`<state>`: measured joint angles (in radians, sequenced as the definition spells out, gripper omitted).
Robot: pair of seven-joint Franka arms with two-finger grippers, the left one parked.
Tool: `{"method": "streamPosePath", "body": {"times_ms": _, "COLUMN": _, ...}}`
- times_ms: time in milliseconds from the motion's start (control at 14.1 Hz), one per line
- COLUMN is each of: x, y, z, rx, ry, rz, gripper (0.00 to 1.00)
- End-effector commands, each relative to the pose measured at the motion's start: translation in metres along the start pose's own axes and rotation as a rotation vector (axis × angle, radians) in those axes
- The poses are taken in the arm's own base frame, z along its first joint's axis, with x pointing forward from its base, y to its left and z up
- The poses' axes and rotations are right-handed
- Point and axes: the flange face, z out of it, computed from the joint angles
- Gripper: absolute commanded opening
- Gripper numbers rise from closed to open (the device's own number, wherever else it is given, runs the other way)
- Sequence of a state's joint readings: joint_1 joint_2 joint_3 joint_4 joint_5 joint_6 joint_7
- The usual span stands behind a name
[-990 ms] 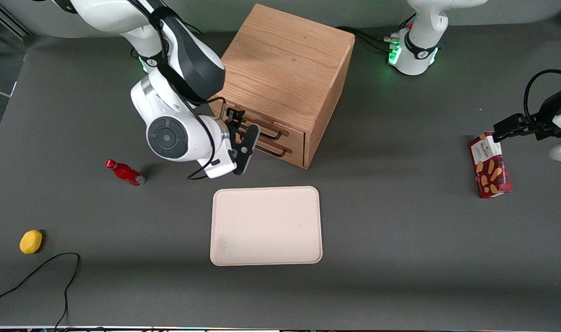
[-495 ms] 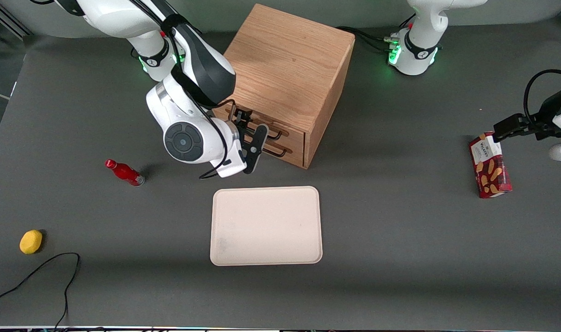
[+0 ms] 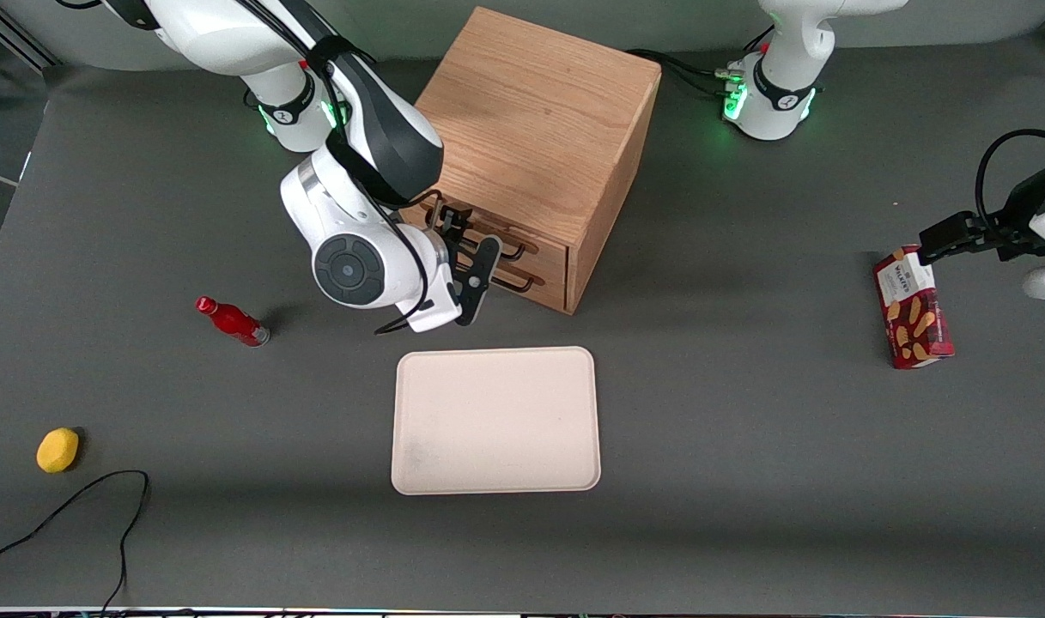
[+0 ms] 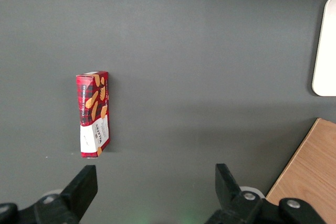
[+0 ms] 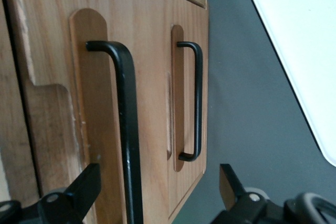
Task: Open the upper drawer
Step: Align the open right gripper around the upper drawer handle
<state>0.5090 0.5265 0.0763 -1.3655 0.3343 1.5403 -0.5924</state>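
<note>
Gray table (image 3: 745,429): I've brought my gripper (image 3: 465,257) closer to the cabinet (image 3: 531,154), fingers spread around the upper drawer (image 5: 105,103) handle (image 5: 126,129); both drawers closed.

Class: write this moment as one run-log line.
phase: approach | gripper: jaws open, straddling upper drawer handle | drawer: shut | tray: nearer front camera

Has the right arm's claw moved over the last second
Yes. In the front view the claw has shifted toward the wooden cabinet, and its open fingers now straddle the upper drawer's black handle. The cream tray has stayed put.
</note>
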Motion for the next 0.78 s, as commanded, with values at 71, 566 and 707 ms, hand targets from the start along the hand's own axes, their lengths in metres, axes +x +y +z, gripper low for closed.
{"method": "streamPosePath", "body": {"times_ms": 71, "x": 0.009, "y": -0.012, "z": 0.013, "rx": -0.004, "ry": 0.02, "rz": -0.032, "gripper": 1.0}}
{"method": "streamPosePath", "body": {"times_ms": 566, "x": 0.006, "y": 0.002, "z": 0.014, "rx": -0.023, "ry": 0.036, "rz": -0.023, "gripper": 1.0}}
{"method": "streamPosePath", "body": {"times_ms": 707, "x": 0.006, "y": 0.004, "z": 0.013, "rx": -0.025, "ry": 0.038, "rz": -0.029, "gripper": 1.0}}
